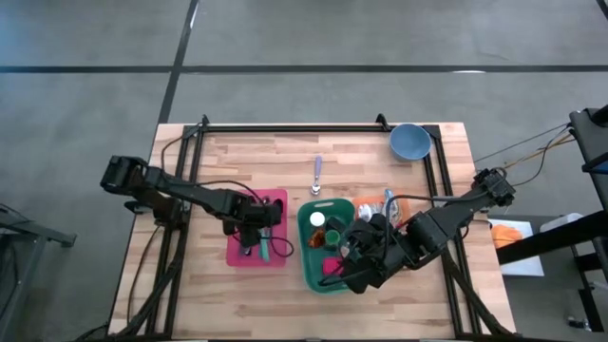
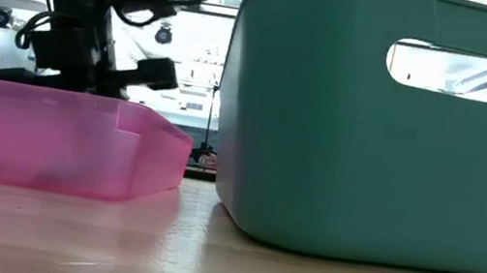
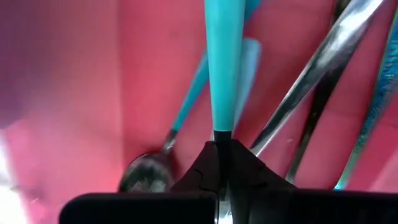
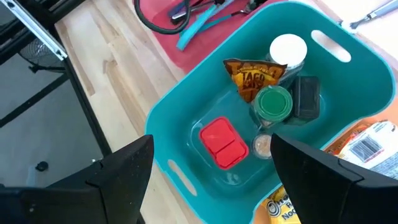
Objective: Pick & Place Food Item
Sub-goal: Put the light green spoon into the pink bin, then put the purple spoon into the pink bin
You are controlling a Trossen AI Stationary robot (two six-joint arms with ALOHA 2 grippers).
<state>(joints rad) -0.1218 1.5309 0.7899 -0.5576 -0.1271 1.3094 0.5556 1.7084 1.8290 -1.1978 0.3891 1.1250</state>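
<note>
My left gripper [image 3: 219, 144] is low over the pink tray [image 1: 237, 255] at centre left, shut on a teal-handled utensil [image 3: 224, 62]. More utensils lie in the tray, among them a teal-handled spoon [image 3: 186, 118] and metal ones [image 3: 311, 68]. My right gripper [image 4: 211, 142] hangs open above the teal bin [image 4: 186, 99] and touches nothing. In the bin lie a red container [image 4: 222, 143], a taco packet [image 4: 255, 78], a green-lidded jar [image 4: 273, 102], a white-lidded jar [image 4: 288, 50] and a dark block [image 4: 306, 96]. My left gripper pinches the teal handle's near end [image 3: 222, 121] between its two fingertips. The fingers come from above, pointing steeply down into the tray. The handle runs on straight away from the fingertips over the other utensils; whether its far end rests on the tray I cannot tell.
A blue bowl [image 1: 408, 141] stands at the far right corner. A purple-handled utensil [image 1: 317, 174] lies on the wood behind the bin. Orange packets [image 1: 372, 203] lie right of the bin. A black frame rail [image 1: 285, 128] runs along the far edge.
</note>
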